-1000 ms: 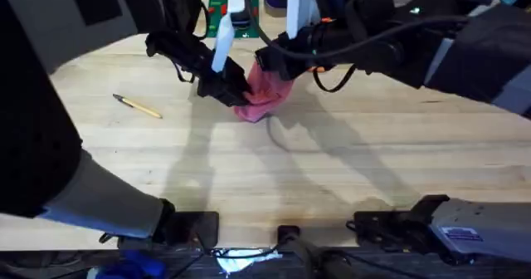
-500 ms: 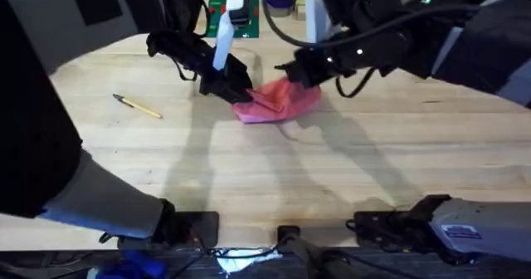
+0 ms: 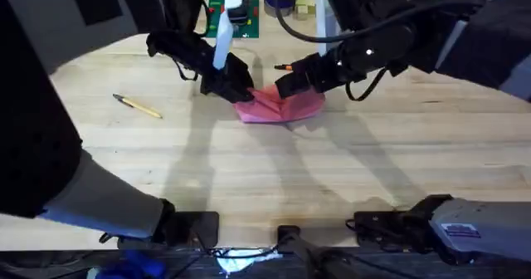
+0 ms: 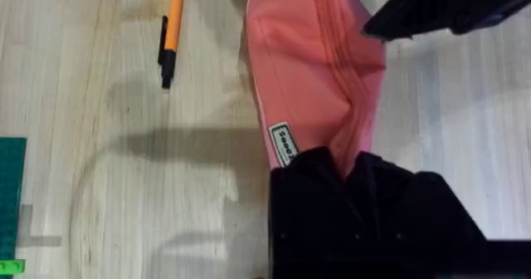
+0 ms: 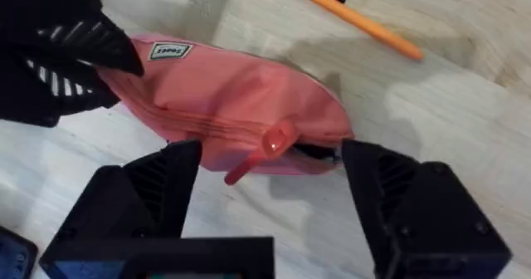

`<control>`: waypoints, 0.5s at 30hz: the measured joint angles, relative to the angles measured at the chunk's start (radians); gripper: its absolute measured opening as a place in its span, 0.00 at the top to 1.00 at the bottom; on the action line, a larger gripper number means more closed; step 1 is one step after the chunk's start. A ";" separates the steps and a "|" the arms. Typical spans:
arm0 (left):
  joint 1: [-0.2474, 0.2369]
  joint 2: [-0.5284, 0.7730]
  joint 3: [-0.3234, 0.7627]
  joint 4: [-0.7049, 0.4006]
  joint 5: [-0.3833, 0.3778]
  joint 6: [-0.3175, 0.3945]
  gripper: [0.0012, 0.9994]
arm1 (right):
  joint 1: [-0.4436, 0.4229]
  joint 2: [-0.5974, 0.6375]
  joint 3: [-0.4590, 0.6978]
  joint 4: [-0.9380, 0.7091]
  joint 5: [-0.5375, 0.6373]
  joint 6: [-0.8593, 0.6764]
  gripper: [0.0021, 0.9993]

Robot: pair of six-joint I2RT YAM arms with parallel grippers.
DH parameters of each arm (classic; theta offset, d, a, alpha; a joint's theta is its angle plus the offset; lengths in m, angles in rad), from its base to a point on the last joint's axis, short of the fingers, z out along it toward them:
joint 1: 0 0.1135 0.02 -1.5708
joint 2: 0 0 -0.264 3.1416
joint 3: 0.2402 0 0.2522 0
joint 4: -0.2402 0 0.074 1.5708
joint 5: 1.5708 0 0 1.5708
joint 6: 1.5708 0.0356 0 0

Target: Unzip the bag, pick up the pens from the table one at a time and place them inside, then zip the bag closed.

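Beside the left pincer [image 4: 348,167], the bag's [image 4: 311,71] label [image 4: 283,144].

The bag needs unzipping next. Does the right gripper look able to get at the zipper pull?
Probably yes: the right gripper is open just in front of the zipper pull, with nothing between.

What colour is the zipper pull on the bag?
Pink-red, like the bag; the zipper pull shows best in the right wrist view.

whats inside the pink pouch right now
Nothing can be seen inside the pink fabric pencil pouch: its zipper looks almost fully closed, so the fabric hides the interior. The orange stick pen lies outside on the wooden table.
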 joint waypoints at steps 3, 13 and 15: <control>0.000 0.000 0.000 0.000 0.000 0.000 0.96 | -0.001 -0.013 0.000 -0.001 0.001 0.002 0.00; 0.000 0.000 0.000 0.001 0.002 0.000 0.96 | -0.001 -0.209 0.000 -0.019 0.009 0.003 0.00; 0.000 0.000 0.000 0.001 0.002 0.000 0.96 | -0.001 -0.240 0.000 -0.020 0.009 0.003 0.00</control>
